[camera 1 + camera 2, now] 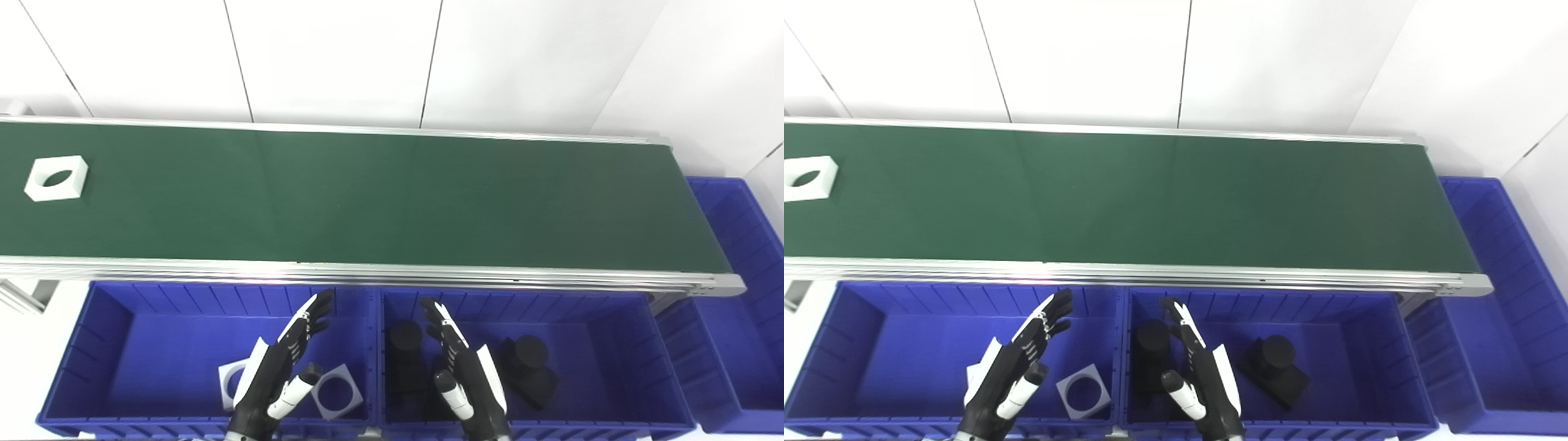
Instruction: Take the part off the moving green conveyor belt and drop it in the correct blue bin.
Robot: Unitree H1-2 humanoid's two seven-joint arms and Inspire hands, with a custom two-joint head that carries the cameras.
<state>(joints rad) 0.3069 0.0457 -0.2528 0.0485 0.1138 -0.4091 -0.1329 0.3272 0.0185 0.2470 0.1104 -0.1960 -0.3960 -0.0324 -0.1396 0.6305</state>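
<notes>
Nearest, both hands wait with palms facing each other, fingers extended and apart, holding nothing. The left hand [282, 367] hangs over the left bin [110, 318], where white plates [335, 392] with round holes lie. The right hand [462, 373] hangs over the middle bin [612, 318], which holds black parts [530, 367]. A third bin [735, 245] sits off the belt's right end.

Farther off, the white part [56, 177] rides at the far left of the belt [392, 196], well apart from either hand. It seems to match the white plates, so the left bin is probably the right one, though the view there is partly blocked.

To do this well, wait until the part nears, reach the left hand forward ahead of it, close on opposite flat sides, then lift before pulling back.
</notes>
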